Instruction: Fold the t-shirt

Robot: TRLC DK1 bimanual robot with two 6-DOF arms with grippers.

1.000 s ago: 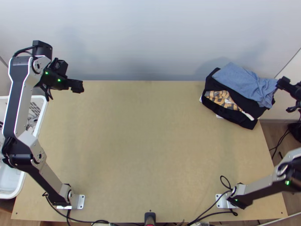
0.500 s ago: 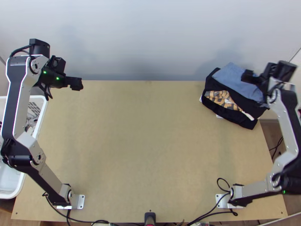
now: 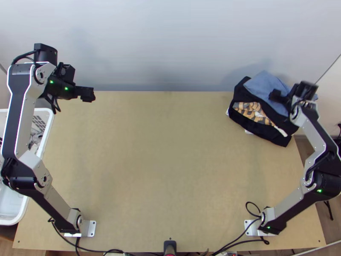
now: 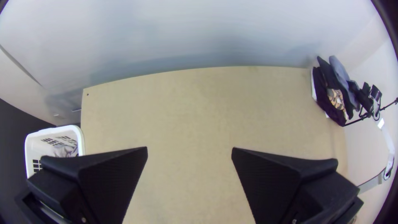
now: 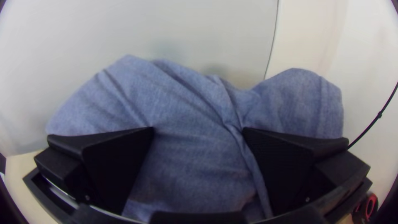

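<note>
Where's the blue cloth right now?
In the top view, the blue cloth lies at the far right corner of the table, on the black clothes, with the right pincer over it.

A white basket (image 4: 80, 140) (its side pierced with slots) stands beside the wooden table (image 3: 170, 149), a pale wall (image 3: 170, 42) beyond.

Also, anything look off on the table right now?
Mostly the pile at the far right corner: the blue garment on top lies askew and wrinkled across the black clothing, and a patterned orange-and-grey cloth pokes out. Nothing looks spilled or damaged.
</note>
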